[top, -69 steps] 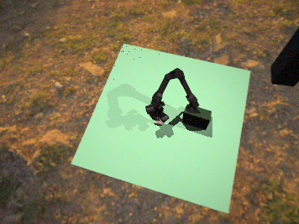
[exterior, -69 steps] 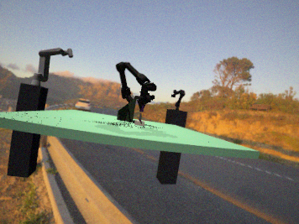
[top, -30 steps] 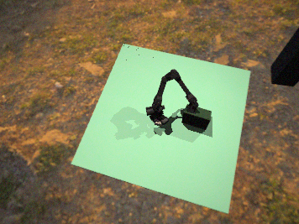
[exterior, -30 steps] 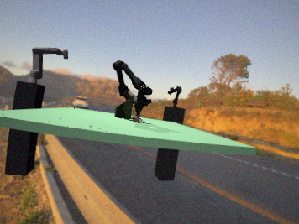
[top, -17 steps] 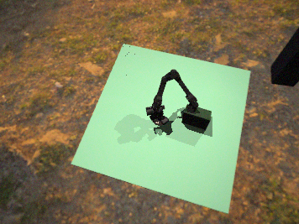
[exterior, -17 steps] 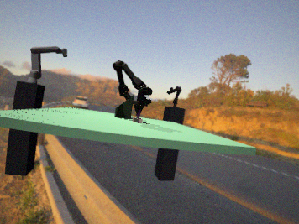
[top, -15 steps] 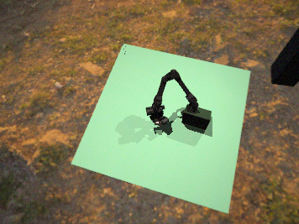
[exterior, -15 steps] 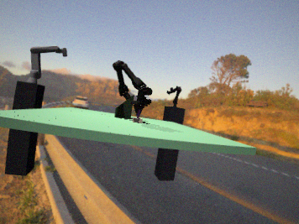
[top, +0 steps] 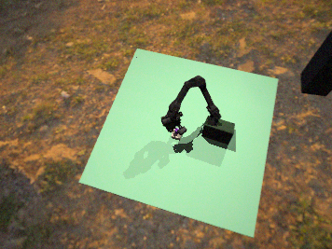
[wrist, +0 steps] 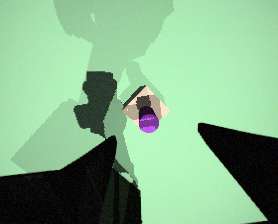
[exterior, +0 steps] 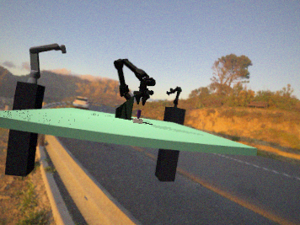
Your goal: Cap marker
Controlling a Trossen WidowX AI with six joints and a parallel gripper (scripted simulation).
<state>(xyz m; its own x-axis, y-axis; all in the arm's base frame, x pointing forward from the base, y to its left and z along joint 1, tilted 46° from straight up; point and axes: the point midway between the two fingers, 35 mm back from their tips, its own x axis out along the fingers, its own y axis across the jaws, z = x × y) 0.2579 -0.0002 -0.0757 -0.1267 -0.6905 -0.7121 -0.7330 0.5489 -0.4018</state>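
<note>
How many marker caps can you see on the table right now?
1: the purple cap sits atop the marker in the holder block, below the open end effector. None seen elsewhere.

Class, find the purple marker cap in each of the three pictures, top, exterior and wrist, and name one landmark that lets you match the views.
Top: purple marker cap, a small speck near the table's middle, under the arm's wrist.
Exterior: a tiny purple upright on the table, below the open gripper.
Wrist: just above centre, standing over the tan holder block, between the dark fingers.
Shared landmark: the green table.
</note>
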